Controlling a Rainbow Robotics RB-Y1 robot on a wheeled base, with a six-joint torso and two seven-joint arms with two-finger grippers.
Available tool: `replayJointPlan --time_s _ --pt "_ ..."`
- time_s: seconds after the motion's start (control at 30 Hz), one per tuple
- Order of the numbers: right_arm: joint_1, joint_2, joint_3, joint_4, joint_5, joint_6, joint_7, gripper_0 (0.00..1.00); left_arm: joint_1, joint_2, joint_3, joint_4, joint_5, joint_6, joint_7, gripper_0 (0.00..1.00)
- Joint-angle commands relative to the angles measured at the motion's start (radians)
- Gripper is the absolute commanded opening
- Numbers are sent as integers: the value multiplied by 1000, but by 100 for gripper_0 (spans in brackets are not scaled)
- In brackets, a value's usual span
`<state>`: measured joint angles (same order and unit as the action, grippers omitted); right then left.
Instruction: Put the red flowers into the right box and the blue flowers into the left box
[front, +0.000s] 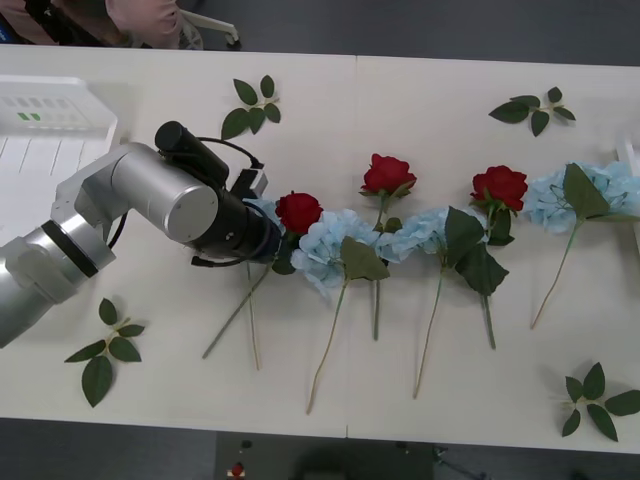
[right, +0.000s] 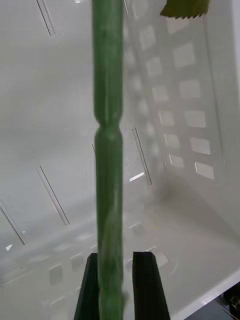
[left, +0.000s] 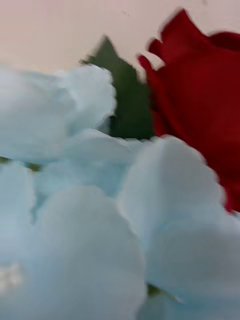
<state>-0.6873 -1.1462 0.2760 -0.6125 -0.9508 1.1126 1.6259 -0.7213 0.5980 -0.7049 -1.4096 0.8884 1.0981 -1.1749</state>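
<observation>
Close against the left wrist camera, pale-blue petals (left: 90, 215) crowd the view, with a red rose head (left: 200, 110) and a dark leaf (left: 125, 100) just behind them, so the left gripper's own fingers are hidden and whether they are parted or closed cannot be told. From the front, the left gripper (front: 268, 240) is buried at the leftmost blue flower cluster (front: 262, 212), its tip covered by the arm's grey wrist (front: 190, 205). Taking that cluster as the landmark, a red rose (front: 298, 211) touches it on the right, then more blue flowers (front: 330, 245) and two further roses (front: 388, 174) (front: 499, 186) run on to the right in a row. Loose leaf sprigs (front: 105, 350) lie nearer than the cluster. The left box (front: 45, 130) sits farther back and left, cut off by the edge. The right gripper (right: 114, 290), inside a white slotted box (right: 190, 100), has its black fingers (right: 150, 285) nearly closed around a green stem (right: 108, 150), whose flower head is out of sight.
</observation>
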Motion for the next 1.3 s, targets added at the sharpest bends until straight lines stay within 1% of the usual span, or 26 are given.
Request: replayJointPlan --time_s 0.03,0.07,0.1,0.13,0.2,0.23,0.33,0.43,0.47,0.5,0.53,0.6,0.7,0.77,0.8,0.83,0.93,1.0,1.1,1.23,1.27,1.3 --pt "-5 -15 -5 -12 -25 -8 2 71 -24 16 -56 40 -52 -95 41 84" --pt "-1 -17 -5 -18 -43 -8 25 79 -24 16 -67 52 -65 -110 41 55" --pt "2 -17 -5 -21 -65 -8 66 84 -24 16 -73 60 -77 -124 40 34" --pt "2 -17 -5 -21 -86 -8 94 85 -24 16 -77 60 -88 -127 38 28" --pt "2 -21 -6 -27 -143 10 153 89 -23 16 -79 60 -108 -127 38 22" --pt "2 -23 -9 -39 -174 30 176 90 -23 16 -79 60 -115 -127 37 17" --pt "2 -29 -35 -110 -270 136 173 91 -23 16 -87 60 -143 -126 32 10" --pt "3 -37 -38 -216 -341 242 34 90 -24 16 -96 60 -178 -126 31 4" --pt "3 -40 -28 -289 -341 288 -75 90 -24 16 -96 58 -197 -126 31 1" --pt "5 -43 -20 -332 -342 306 -120 90 -24 16 -96 55 -204 -127 31 1" --pt "11 -49 -3 -426 -352 332 -215 90 -24 16 -96 49 -220 -126 29 0" --pt "29 -67 26 -581 -356 334 -370 90 -29 22 -96 31 -235 -126 32 0" --pt "84 -89 63 -780 -347 273 -554 90 -59 60 -94 -29 -230 -103 31 0" --pt "127 -90 80 -872 -322 211 -656 90 -81 97 -87 -95 -223 -52 29 0" --pt "140 -89 86 -894 -309 194 -678 90 -86 109 -84 -118 -217 -37 28 0" --pt "152 -81 107 -929 -270 159 -718 90 -93 134 -71 -169 -194 -4 26 0" --pt "155 -56 183 -941 -186 81 -787 90 -99 183 -8 -293 -91 80 20 0" --pt "157 -26 219 -935 -86 38 -816 90 -99 200 53 -374 18 138 20 0" --pt "160 0 267 -901 32 -14 -850 90 -98 220 179 -471 185 226 26 0" --pt "160 14 319 -846 58 -92 -839 90 -98 227 331 -496 372 292 20 0" --pt "161 16 331 -842 64 -108 -837 90 -99 227 348 -496 388 292 17 0" --pt "160 19 345 -836 70 -125 -839 90 -99 227 358 -496 391 289 12 6"
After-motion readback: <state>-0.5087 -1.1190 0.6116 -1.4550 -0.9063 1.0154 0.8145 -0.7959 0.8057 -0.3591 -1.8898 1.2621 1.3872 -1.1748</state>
